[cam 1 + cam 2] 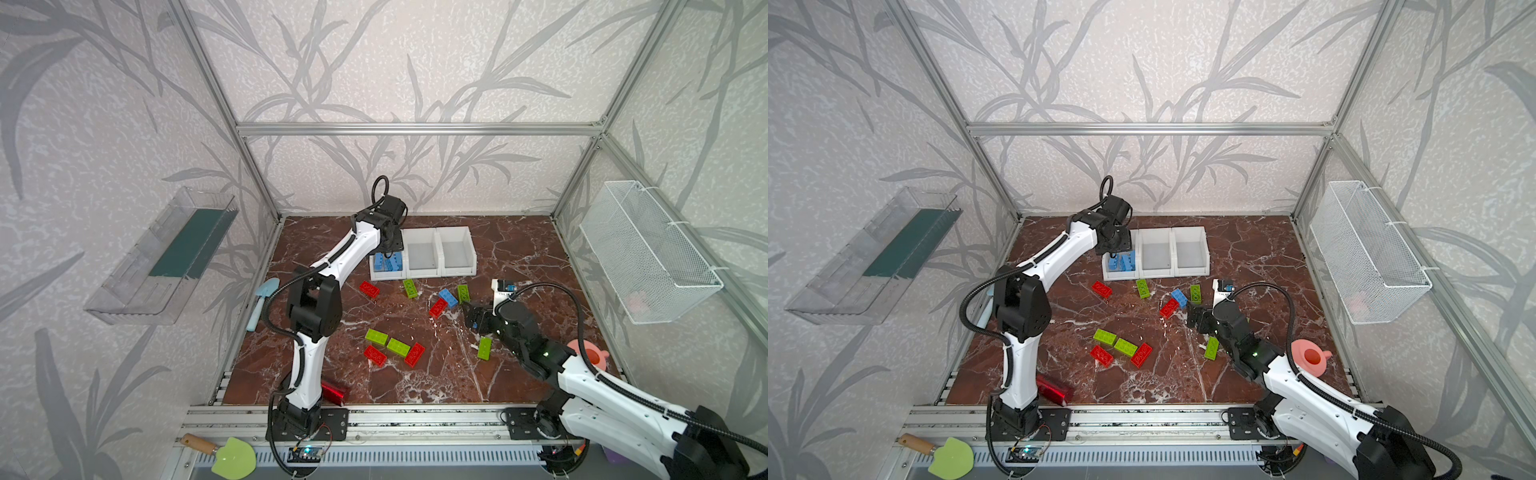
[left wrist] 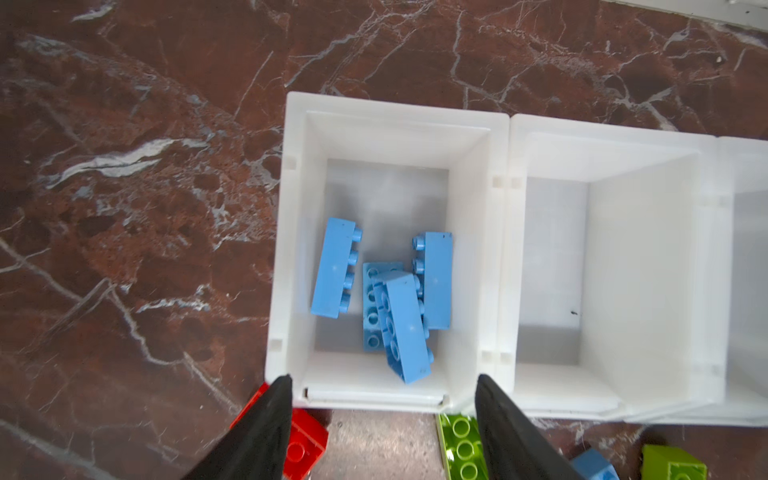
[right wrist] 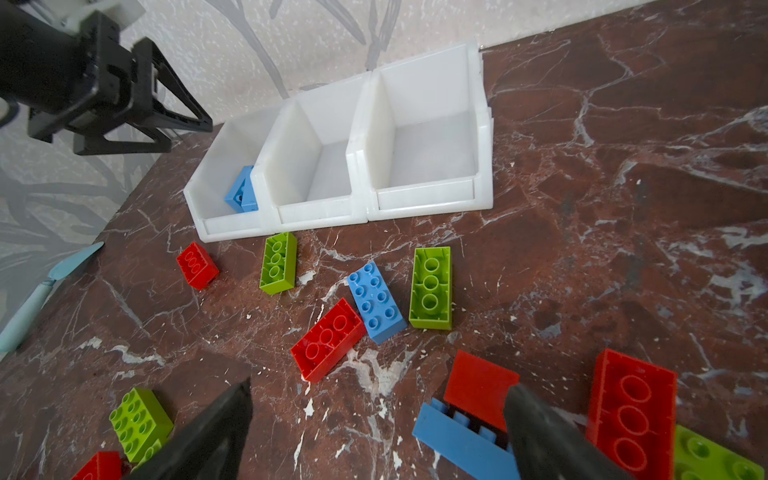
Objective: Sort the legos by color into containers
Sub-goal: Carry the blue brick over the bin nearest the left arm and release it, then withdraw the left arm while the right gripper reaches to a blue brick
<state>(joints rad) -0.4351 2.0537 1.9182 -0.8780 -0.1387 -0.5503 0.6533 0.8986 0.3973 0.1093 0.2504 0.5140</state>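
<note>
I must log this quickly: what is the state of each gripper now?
Left gripper: open, empty, above the bin with blue bricks.
Right gripper: open, holding nothing.

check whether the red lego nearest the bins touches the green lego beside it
Apart; right wrist view shows bare table between red lego and green lego.

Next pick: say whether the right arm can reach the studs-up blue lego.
Probably yes: the right gripper is open just short of the blue lego, nothing over it; a red lego crowds it.
</note>
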